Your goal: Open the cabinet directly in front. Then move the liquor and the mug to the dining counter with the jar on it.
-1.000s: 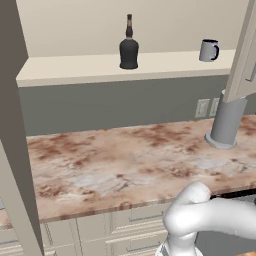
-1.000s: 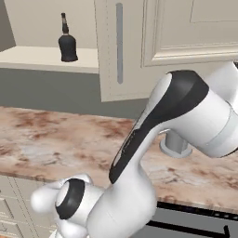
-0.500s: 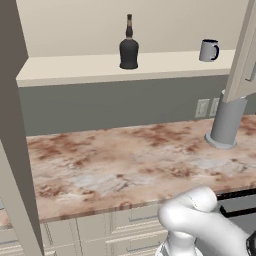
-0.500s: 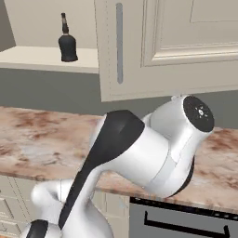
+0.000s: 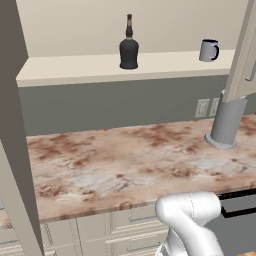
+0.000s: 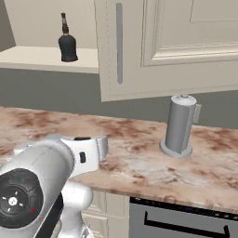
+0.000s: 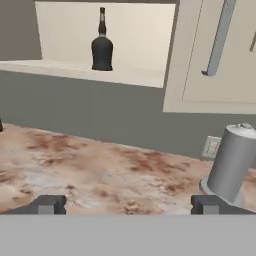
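So the cabinet point(image 5: 246, 55) is already swung open, and its bottom shelf point(image 5: 125, 71) is fully exposed from the left base view. The liquor point(image 5: 129, 49) stands upright roughly mid-shelf, a little back from the front lip, with bare shelf on both sides of it. The mug point(image 5: 208, 50) sits well apart from it toward the right end of the shelf, handle pointing right, close to the edge of the open door. From the right base view that door point(image 6: 139, 46) hangs out over the marble counter point(image 6: 139, 153) with its long grey handle point(image 6: 119, 44) facing us, and it hides the right part of the shelf, so from there you get the bottle point(image 6: 68, 42) but not the mug. Below the door, a tall grey canister point(image 6: 179, 126) stands upright on the counter on a round base, near the back wall. The rest of the countertop is wide flat marble right up to its front edge. In the hand view the gripper point(image 7: 127, 205) hangs at about shelf height over the counter near its front edge with the two finger tips point(image 7: 47, 204) spread about as wide as they go, nothing between them, looking forward and down across the counter, with the liquor point(image 7: 102, 47) in the upper left of the view.
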